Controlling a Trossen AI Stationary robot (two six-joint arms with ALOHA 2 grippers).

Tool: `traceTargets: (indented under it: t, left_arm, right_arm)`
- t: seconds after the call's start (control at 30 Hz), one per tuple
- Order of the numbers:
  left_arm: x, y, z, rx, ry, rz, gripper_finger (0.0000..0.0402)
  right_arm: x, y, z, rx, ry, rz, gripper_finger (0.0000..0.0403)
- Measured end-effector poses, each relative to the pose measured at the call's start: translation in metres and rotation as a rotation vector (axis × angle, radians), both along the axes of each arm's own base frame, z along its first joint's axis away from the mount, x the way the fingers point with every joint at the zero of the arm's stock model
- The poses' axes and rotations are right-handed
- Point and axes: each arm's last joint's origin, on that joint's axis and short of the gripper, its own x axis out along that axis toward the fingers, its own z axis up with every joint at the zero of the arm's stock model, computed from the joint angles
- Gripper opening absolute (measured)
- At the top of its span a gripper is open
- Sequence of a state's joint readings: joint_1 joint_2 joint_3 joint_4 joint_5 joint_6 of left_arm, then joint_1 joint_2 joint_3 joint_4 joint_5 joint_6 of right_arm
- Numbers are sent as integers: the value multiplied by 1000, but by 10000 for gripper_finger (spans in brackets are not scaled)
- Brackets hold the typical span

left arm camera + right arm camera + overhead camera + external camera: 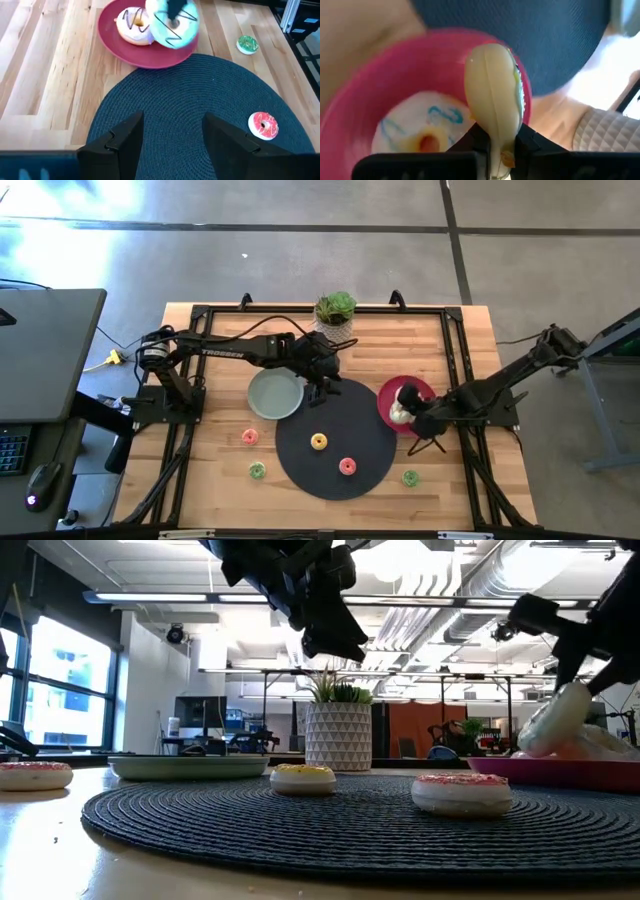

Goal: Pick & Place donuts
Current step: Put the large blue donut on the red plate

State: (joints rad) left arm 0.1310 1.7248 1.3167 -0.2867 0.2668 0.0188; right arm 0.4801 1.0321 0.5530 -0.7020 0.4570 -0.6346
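Clamped edge-on in the right gripper (pixel 492 150), a pale blue-frosted donut (pixel 494 95) hangs over the red plate (pixel 360 125); left gripper (pixel 172 135) hovers open, empty.

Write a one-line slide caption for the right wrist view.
Right gripper holds a white donut on edge above the red plate, where another white donut already lies.

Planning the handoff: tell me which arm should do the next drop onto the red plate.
Right. Its end effector already grips a donut on edge directly above the red plate, where another donut lies. The left end effector is open and empty over the mat.
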Motion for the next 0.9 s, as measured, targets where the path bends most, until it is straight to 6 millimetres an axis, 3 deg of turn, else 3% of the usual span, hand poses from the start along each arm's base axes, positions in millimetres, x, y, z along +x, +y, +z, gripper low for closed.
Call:
traceTargets:
  t: [0.1,0.2,0.4,0.9]
  left_arm:
    - [0,1,0,11,2,14,195]
    - [0,1,0,28,4,36,195]
    - [0,2,0,-2,12,78,195]
    - [0,2,0,-3,11,79,195]
  right_arm:
    - [5,3,1,16,-58,38,31]
    - [9,3,3,-83,-94,98,32]
    - [2,-2,-1,-233,30,217,28]
    - [9,3,2,-8,-114,20,72]
